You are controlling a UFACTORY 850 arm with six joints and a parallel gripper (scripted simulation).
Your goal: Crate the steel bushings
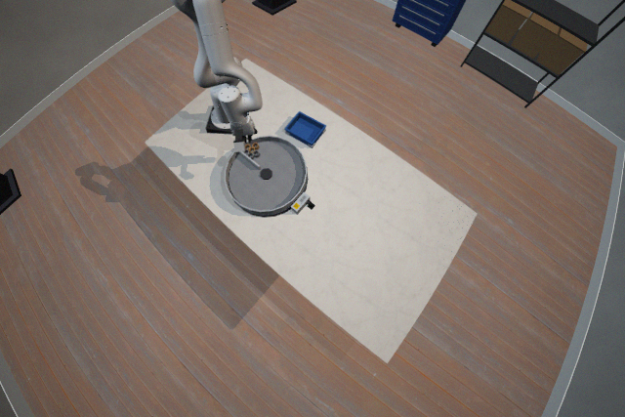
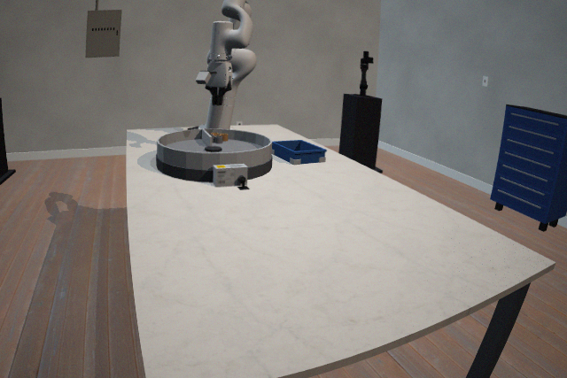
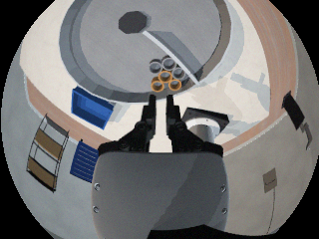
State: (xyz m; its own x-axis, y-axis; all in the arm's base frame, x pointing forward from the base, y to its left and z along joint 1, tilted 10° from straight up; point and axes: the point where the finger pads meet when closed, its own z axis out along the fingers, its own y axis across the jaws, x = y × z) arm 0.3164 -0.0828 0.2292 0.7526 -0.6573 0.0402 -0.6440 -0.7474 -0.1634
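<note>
The round grey turning table [image 1: 266, 174] stands on the white table top near the arm's base; it also shows in the exterior view [image 2: 213, 154] and the wrist view [image 3: 150, 27]. A cluster of several bushings [image 1: 251, 148] lies at its rim beside a fixed divider bar [image 3: 174, 47]. In the wrist view I see grey steel bushings [image 3: 167, 64] and brass ones [image 3: 166, 83] close together. My gripper [image 2: 219, 100] hangs well above the cluster, with its fingers close together and nothing between them. The blue crate [image 1: 305, 128] sits right of the turning table and looks empty.
A small control box [image 2: 229, 174] is fixed to the turning table's front rim. Off the table stand a black pedestal [image 2: 361, 128], a blue drawer cabinet [image 2: 531, 165] and a shelf rack [image 1: 550, 19].
</note>
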